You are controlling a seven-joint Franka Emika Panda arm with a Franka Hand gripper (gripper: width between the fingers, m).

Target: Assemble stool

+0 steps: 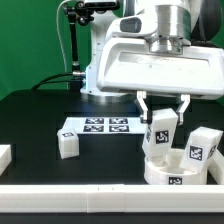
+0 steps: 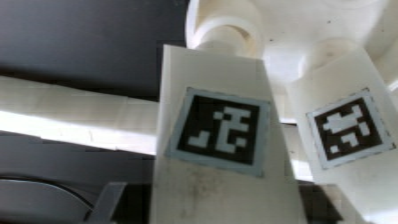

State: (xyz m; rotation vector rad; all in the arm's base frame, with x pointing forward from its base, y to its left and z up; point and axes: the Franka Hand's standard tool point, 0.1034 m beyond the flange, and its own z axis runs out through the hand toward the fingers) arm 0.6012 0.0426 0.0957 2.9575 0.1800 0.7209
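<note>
In the exterior view my gripper (image 1: 163, 113) hangs over the round white stool seat (image 1: 172, 170) and is shut on a white leg block (image 1: 161, 129). The block is held upright with its tag facing the camera and its lower end right at the seat's top. A second tagged leg (image 1: 203, 148) stands tilted at the seat's right side. A third leg (image 1: 68, 143) lies on the table to the exterior view's left. The wrist view shows the held leg (image 2: 222, 130) filling the frame between my fingers (image 2: 118, 198), with its round peg (image 2: 224, 30) at the far end.
The marker board (image 1: 97, 126) lies flat on the black table behind the third leg. A plain white block (image 1: 4, 156) sits at the exterior view's left edge. A long white rail (image 1: 90, 200) runs along the front. The arm's base (image 1: 95, 60) stands at the back.
</note>
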